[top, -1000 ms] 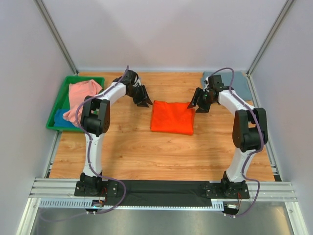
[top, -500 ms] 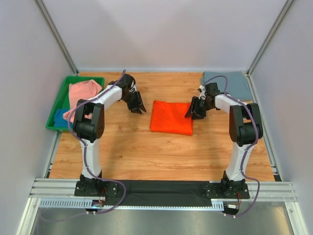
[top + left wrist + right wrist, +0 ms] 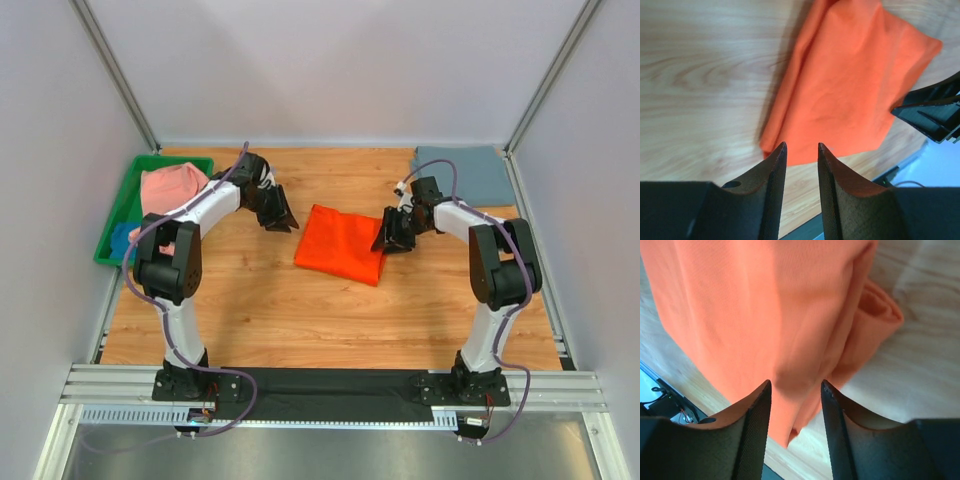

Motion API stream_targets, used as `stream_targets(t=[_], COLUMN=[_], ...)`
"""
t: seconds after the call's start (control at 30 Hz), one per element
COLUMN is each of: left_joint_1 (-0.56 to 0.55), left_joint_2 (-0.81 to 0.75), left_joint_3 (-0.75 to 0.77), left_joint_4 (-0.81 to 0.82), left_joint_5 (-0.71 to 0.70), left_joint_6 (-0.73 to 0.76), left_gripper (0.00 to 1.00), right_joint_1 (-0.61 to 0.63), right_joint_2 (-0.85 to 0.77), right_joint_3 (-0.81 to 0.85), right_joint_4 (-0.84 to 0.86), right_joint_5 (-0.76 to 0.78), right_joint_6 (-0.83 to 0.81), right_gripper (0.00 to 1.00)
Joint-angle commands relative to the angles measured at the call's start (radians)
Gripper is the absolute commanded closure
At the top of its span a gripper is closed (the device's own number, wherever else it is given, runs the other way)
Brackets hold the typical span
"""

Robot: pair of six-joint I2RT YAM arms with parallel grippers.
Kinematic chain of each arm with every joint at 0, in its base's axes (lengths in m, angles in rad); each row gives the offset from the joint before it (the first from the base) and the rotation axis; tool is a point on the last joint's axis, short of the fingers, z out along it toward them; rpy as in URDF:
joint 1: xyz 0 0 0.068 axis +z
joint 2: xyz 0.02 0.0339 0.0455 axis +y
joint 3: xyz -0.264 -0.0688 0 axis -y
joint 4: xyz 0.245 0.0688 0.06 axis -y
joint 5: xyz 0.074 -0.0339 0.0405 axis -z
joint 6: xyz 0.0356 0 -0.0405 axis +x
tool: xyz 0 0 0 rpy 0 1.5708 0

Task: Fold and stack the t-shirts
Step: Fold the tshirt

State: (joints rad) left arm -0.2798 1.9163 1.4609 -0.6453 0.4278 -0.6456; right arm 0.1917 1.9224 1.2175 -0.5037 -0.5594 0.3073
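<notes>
Item, bright orange t-shirt (image 3: 338, 245): folded into a rough rectangle, lying flat near the middle of the wooden table (image 3: 300, 310), set askew with its near corner turned toward the arms' bases; in the right wrist view a thicker rolled fold (image 3: 875, 315) shows along one edge. Item, left gripper (image 3: 283, 224): low over the table just beside the shirt's far left corner, fingers (image 3: 776, 172) parted by a narrow gap with nothing caught between them; through that gap its own camera shows the corner of the orange cloth and bare wood. Item, right gripper (image 3: 386, 242): down at the shirt's right edge, fingers (image 3: 756, 410) standing apart with orange cloth filling the space between them; whether they press on the cloth or only straddle it cannot be told. Item, slate grey-blue t-shirt (image 3: 468, 172): folded flat at the far right corner of the table, well apart from the orange one. Item, green tray (image 3: 150, 160): at the far left edge of the table, holding a salmon pink t-shirt (image 3: 168, 188) lying loosely crumpled, and a blue t-shirt (image 3: 125, 240) at the tray's near end, partly under the pink one.
</notes>
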Motion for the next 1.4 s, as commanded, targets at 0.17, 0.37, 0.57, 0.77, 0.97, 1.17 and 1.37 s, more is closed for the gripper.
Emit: stream_targets(t=[0.17, 0.37, 0.57, 0.77, 0.97, 1.17, 1.37], left_joint_1=[-0.027, -0.036, -0.032, -0.006, 0.005, 0.005, 0.001], left_joint_2=[0.226, 0.365, 0.449, 0.5, 0.313, 0.121, 0.018], left_joint_3=[0.24, 0.343, 0.45, 0.518, 0.421, 0.282, 0.106], left_joint_4=[0.139, 0.151, 0.127, 0.001, -0.059, -0.157, -0.081], left_joint_5=[0.272, 0.262, 0.22, 0.131, 0.008, -0.115, -0.014], left_joint_6=[0.052, 0.021, -0.011, -0.065, -0.028, -0.002, -0.015], left_gripper=[0.62, 0.63, 0.62, 0.62, 0.61, 0.59, 0.59], right_joint_1=[-0.018, -0.023, -0.05, -0.06, -0.057, -0.043, -0.057], right_joint_2=[-0.192, -0.155, -0.033, 0.053, 0.179, 0.26, 0.15], right_joint_3=[-0.032, -0.004, 0.043, 0.043, 0.129, 0.289, 0.307], right_joint_4=[-0.004, 0.011, 0.056, 0.128, 0.229, 0.194, 0.016], right_joint_5=[0.108, 0.213, 0.205, 0.129, -0.064, -0.129, -0.019], right_joint_6=[0.09, 0.116, 0.111, 0.056, 0.067, 0.082, 0.064], right_gripper=[0.41, 0.41, 0.48, 0.56, 0.68, 0.71, 0.51])
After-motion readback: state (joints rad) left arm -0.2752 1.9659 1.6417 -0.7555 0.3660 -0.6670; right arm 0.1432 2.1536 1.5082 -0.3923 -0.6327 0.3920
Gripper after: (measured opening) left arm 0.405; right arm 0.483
